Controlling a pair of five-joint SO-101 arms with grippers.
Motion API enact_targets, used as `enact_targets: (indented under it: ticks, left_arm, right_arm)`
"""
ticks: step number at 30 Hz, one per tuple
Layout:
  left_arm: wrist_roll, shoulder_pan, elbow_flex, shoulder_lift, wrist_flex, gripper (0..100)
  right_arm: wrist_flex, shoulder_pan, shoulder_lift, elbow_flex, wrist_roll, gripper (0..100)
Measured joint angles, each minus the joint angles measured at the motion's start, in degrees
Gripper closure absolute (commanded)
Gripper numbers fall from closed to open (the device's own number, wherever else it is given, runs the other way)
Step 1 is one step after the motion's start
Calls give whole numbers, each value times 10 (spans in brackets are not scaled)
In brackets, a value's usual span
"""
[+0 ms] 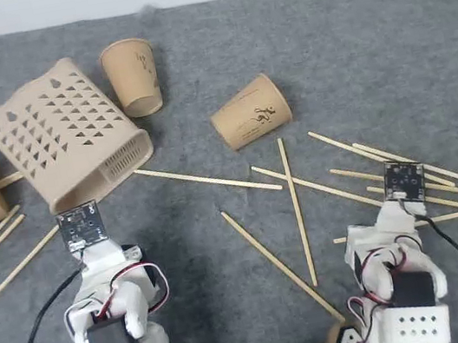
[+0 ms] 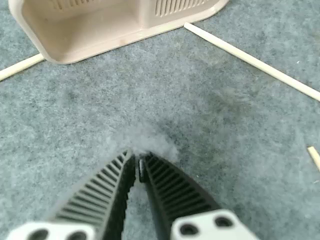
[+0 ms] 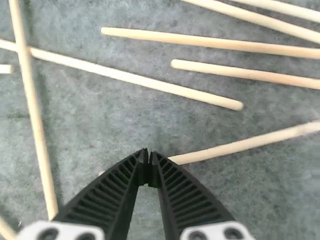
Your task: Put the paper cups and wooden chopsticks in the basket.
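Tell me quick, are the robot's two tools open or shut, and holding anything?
Left tool: closed, holding nothing.
Right tool: closed, holding nothing; a chopstick lies beneath it.

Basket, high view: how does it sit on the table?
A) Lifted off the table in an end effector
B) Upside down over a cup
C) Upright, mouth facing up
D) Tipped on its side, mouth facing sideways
D: the basket lies on its side with its perforated wall facing up and its open mouth pointing sideways; nothing is gripping it.
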Motion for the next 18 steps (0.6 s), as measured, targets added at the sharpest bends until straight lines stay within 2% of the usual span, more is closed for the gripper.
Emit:
enact_targets:
  ticks: [5,18]
  left_arm:
    - [0,0,0,0,0,988]
    - [0,0,0,0,0,988]
  right_arm:
    - [0,-27,0,0,0,987]
    - [0,-33,0,0,0,986]
